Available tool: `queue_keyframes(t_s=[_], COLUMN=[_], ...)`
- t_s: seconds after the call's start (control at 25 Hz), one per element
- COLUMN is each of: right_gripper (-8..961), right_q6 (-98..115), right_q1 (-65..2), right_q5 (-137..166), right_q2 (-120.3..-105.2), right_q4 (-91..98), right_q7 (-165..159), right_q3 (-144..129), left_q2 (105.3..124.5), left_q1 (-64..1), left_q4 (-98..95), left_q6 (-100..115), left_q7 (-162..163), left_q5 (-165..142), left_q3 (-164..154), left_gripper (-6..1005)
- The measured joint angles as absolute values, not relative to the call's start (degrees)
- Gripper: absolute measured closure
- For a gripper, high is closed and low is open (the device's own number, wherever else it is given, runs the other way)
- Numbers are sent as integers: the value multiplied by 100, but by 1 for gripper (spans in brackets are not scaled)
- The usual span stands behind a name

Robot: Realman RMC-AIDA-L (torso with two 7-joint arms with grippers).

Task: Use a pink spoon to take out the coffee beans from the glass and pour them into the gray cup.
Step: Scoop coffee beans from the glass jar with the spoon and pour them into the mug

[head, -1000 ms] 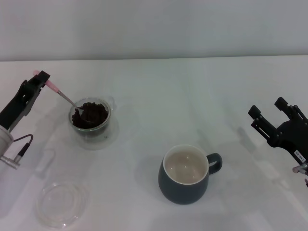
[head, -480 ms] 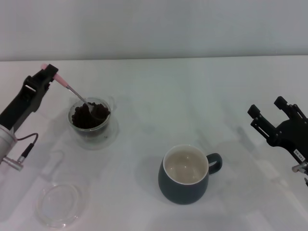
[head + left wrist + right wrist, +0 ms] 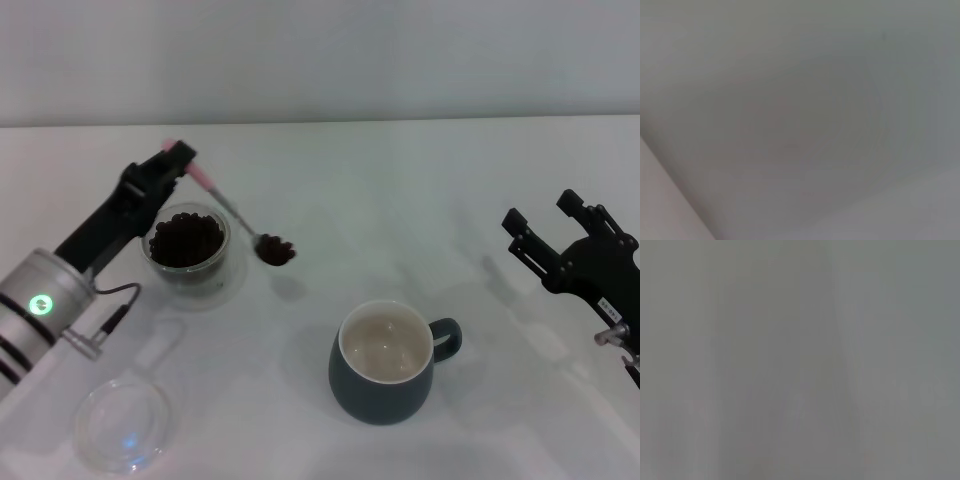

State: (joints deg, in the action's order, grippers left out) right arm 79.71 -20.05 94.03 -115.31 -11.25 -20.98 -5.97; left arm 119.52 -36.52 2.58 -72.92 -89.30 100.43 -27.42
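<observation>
My left gripper [image 3: 178, 160] is shut on the pale pink handle of the pink spoon [image 3: 235, 217], behind the glass [image 3: 187, 250]. The spoon's metal bowl holds coffee beans [image 3: 274, 249] and hangs in the air to the right of the glass, above the table. The glass holds a heap of dark beans [image 3: 186, 238]. The gray cup [image 3: 388, 362] stands at the front centre, handle to the right, with nothing inside it. My right gripper [image 3: 552, 228] is open and holds nothing at the right edge. Both wrist views show only blank grey.
A shallow clear round dish [image 3: 125, 423] lies at the front left, next to my left arm. The white table [image 3: 400, 200] runs back to a pale wall.
My left gripper has lifted the spoon out of the glass with beans in its bowl and swung it right toward the gray cup. The right gripper shifted slightly.
</observation>
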Motion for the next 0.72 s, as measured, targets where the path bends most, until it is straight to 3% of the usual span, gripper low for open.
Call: queue_keyframes(t_s=[0.72], right_gripper=[101], right_q6=[7918], right_q1=[-2091], right_q5=[9404], right_q2=[-11531], right_q4=[-1116], right_q7=[-2108], right_q3=[-597], left_q2=[11966], left_q1=[-4643], left_q4=[492], left_q6=[-7261], left_q7=[-9111], left_q5=[8580], left_q3=[-2734], left_gripper=[866])
